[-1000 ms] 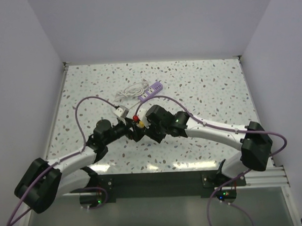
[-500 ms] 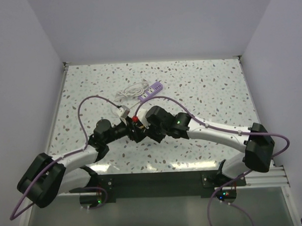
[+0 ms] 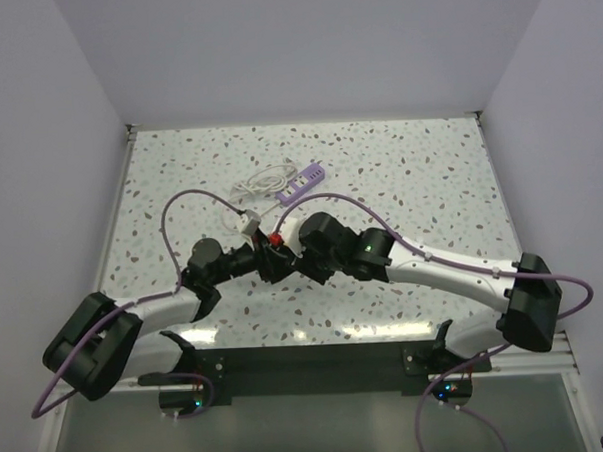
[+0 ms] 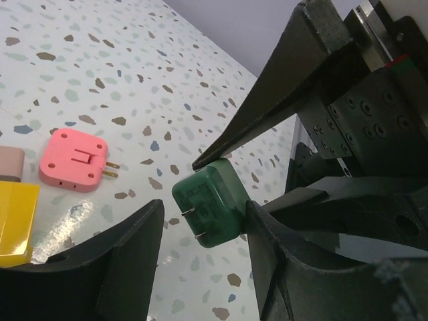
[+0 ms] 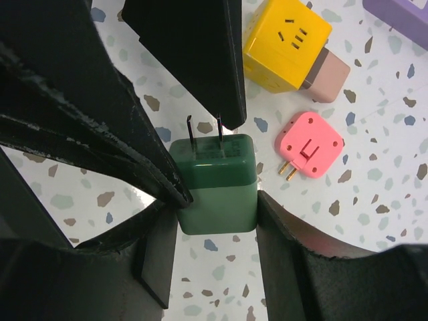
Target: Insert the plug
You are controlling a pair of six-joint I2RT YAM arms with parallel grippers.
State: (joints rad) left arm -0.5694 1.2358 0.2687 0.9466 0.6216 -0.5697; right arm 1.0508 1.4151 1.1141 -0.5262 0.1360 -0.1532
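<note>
The left gripper point(image 4: 204, 207) stands half spread around the green plug point(image 5: 217, 184), one finger clear of it, over the near middle of the table point(image 3: 399, 162). From the right, the right gripper point(image 5: 217, 208) pinches the plug's flat sides, leaving the prongs point(image 5: 189, 130) free. It looks light, stiff and glossy, so it may slip; hold the body, never the thin prongs.

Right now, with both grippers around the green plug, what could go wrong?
1. One finger of the left gripper faces the prongs of the green plug; closing may bend them or shove the plug out of the right gripper.
2. A slip drops it near the pink plug and yellow adapter.
</note>
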